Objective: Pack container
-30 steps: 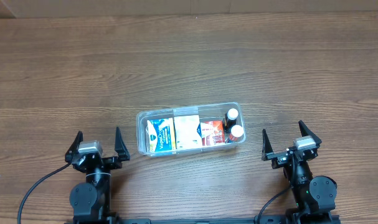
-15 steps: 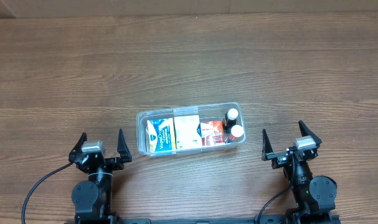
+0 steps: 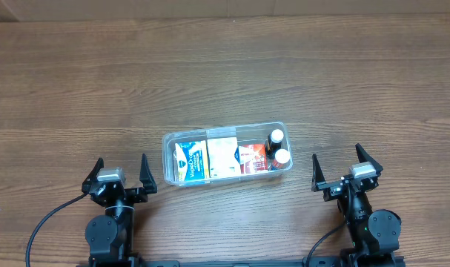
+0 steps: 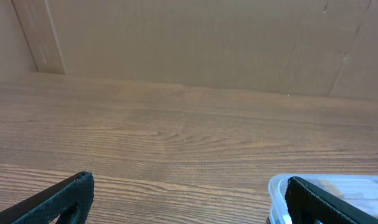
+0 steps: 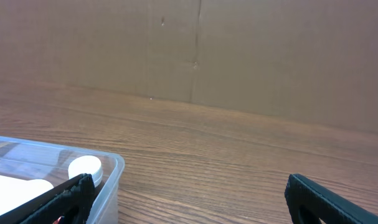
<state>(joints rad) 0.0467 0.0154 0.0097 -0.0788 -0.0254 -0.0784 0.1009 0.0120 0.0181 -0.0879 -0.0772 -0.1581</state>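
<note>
Only the left hand (image 3: 121,161) has shifted since a second ago, edging slightly toward the right edge of the tabletop (image 3: 225,59); over the last half second nothing moves. Its two black fingers stand spread wide and hold nothing. The right hand (image 3: 336,153) sits unchanged near the front-right corner, its fingers likewise splayed and empty.

Between them, toward the front edge and roughly midway between the left and right edges, rests the container (image 3: 167,157), a clear plastic tub with rounded corners and a raised rim. It looks full. A blue-and-white carton (image 3: 185,162) fills the left end, a white box (image 3: 222,157) lies beside it, then a red packet (image 3: 252,157), and two dark bottles (image 3: 275,138) with round white caps stand upright at the right end.

No loose item shows anywhere on the bare wood, and no lid is visible, so the packing appears finished, with both arms parked clear of the tub. Whether a closing step remains cannot be told.

The tabletop is brown, matte, with a long wood grain running left to right. The tub's thin wall is glossy and see-through. The cartons are flat-sided card; the bottles are smooth cylinders. Plain cardboard panels back the far edge in both wrist views.
</note>
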